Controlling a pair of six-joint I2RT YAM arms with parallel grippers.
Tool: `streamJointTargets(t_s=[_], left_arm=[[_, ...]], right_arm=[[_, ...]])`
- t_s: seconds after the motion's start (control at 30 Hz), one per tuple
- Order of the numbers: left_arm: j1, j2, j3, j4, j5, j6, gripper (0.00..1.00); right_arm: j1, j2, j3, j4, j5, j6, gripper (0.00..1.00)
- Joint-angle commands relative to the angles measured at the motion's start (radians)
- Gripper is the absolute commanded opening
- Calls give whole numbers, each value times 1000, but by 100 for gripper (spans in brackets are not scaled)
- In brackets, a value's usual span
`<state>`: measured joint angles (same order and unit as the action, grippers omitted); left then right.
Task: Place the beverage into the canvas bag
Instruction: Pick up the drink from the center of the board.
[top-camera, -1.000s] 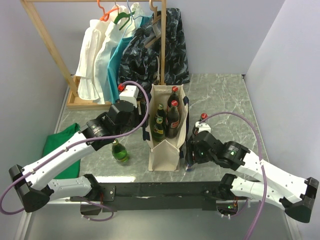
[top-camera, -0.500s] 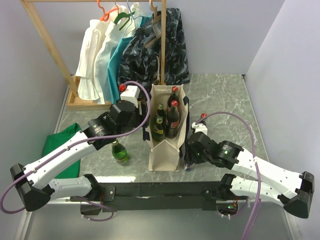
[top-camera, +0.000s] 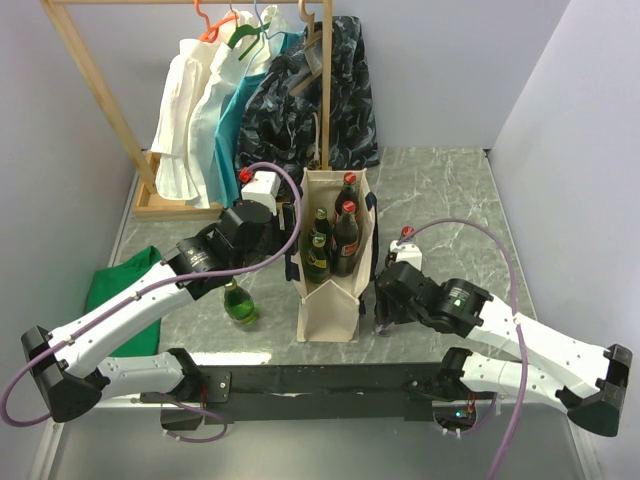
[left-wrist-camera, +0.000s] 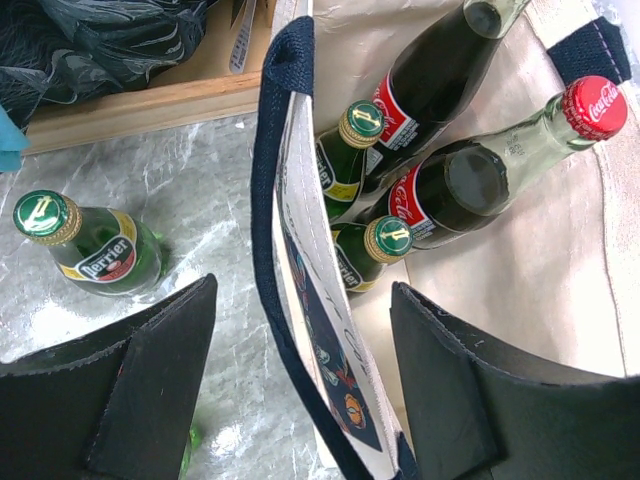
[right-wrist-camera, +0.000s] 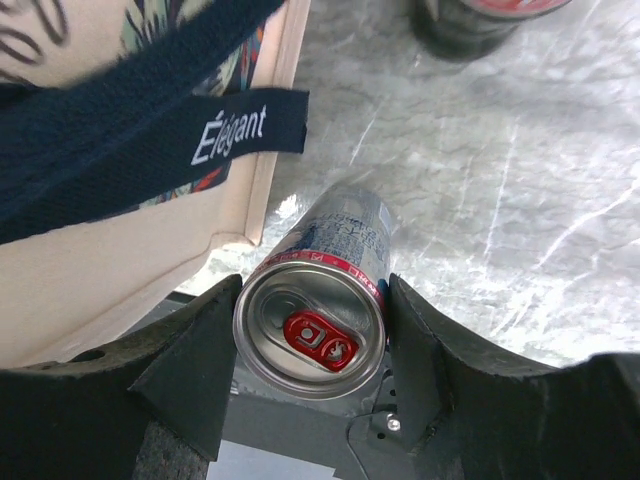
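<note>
Beverage can (right-wrist-camera: 310, 330) sits upright on the marble table (right-wrist-camera: 520, 180), right by the canvas bag's (right-wrist-camera: 120, 260) front corner and not inside. Right gripper (right-wrist-camera: 310, 312) has both fingers snug against the can's sides. Left gripper (left-wrist-camera: 300, 292) is spread wide and holds nothing, with the bag's navy-trimmed wall between its fingers. A Perrier bottle (left-wrist-camera: 95, 250) stands just outside the bag.

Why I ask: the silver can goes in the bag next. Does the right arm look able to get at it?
Probably yes: the right gripper straddles the upright can, one finger at each side. The canvas bag beside it does not cover the can.
</note>
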<state>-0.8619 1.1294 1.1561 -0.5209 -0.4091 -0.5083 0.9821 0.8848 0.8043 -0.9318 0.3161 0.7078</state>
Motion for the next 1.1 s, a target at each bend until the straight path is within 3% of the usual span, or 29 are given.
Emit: streamJointTargets(t_s=[0.0,1.07], left_arm=[[-5,1,30,24,-7,22,75],[-5,-11,22,13,-5,28,72]], right_arm=[[6,-26,140,-2,80,-10,0],[4,108,623,-225,296,-57,0]])
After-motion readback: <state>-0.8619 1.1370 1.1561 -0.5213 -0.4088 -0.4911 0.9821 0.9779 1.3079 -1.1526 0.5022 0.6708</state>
